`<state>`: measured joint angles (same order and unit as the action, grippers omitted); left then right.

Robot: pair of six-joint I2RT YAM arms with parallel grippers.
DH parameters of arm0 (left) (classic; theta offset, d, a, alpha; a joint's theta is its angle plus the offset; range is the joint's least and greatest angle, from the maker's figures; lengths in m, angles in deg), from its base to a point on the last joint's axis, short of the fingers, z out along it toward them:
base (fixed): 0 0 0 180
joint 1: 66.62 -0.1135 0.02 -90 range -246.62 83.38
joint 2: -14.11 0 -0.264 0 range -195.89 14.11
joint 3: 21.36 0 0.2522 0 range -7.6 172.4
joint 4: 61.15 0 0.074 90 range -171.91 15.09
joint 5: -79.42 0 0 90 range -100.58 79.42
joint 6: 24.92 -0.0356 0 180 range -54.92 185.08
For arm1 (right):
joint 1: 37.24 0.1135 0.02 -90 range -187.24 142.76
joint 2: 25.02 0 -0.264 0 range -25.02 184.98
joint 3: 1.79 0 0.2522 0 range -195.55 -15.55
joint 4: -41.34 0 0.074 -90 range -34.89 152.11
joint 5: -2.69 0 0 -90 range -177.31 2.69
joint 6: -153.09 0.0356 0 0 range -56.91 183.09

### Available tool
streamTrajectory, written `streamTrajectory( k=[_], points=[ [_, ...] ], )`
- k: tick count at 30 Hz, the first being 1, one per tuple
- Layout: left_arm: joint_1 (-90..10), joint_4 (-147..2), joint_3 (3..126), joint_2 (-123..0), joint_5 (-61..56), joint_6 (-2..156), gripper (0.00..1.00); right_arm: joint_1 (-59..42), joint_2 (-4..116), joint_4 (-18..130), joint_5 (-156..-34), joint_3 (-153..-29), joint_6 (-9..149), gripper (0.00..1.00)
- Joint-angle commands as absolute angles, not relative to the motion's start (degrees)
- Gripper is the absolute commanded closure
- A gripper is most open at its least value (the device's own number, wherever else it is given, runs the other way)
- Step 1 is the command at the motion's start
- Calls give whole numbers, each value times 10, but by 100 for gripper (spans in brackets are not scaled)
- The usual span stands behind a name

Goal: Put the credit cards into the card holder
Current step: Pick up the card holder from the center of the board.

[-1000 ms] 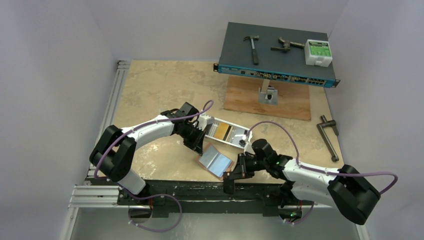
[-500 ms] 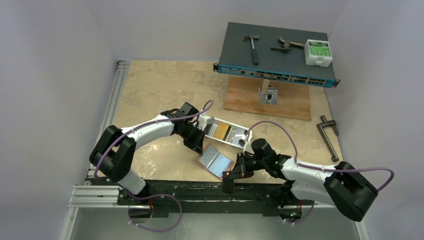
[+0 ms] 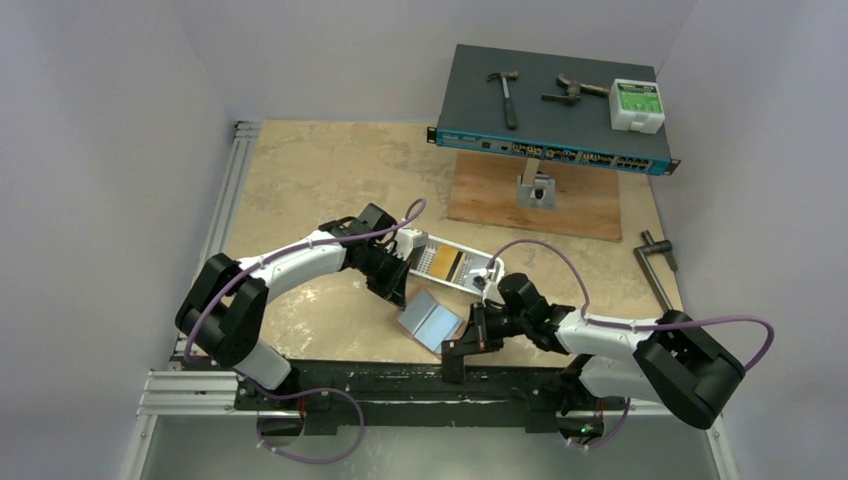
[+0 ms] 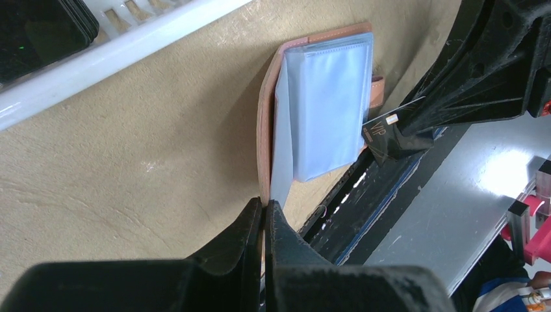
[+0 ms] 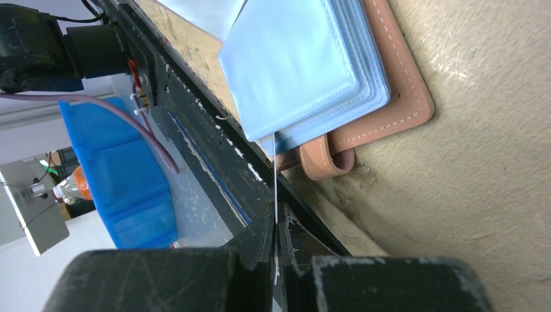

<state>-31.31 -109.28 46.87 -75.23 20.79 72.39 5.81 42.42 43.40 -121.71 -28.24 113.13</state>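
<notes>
Beige table [image 3: 300,180], grey walls, and all the work sits at the middle of the near edge. Over the last second my right arm has swung left and crept in toward the holder [image 3: 430,320]. The right gripper [image 3: 462,345] now sits just beside the holder's near corner. Its fingers are pressed together on one card [image 4: 383,127], which the right wrist view shows edge-on as a thin line aimed at the sleeves. I read that as lining up for insertion, with the card not yet in a pocket.

The left gripper [image 4: 264,208] has not budged. It is clamped on the holder's left edge, where the leather and a clear leaf meet, and keeps it open. I can't tell which of the two it actually grips.

The holder is open, its left side held up off the table, reddish-brown leather underneath, with a stack of pale blue see-through sleeves fanned on top and its tab poking out toward the table's edge. More cards [image 3: 445,263] wait in the white tray [image 4: 130,47] just behind it.
</notes>
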Motion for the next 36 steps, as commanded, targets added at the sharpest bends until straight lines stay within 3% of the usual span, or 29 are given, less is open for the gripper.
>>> streamTrajectory(
  k=[1,15,24,28,36],
  points=[
    [-316,-1085,472,-736,224,717,100,53,443,400,-1223,-310,1122,100],
    [-316,-1088,476,-746,223,717,99,48,489,344,-1225,-353,1126,100],
    [-316,-1091,482,-757,247,722,67,48,551,317,-1239,-400,1120,100],
    [-321,-1089,483,-758,258,727,60,48,578,306,-1247,-405,1119,100],
    [-322,-1092,491,-770,272,734,58,47,604,298,-1251,-414,1114,100]
  ],
)
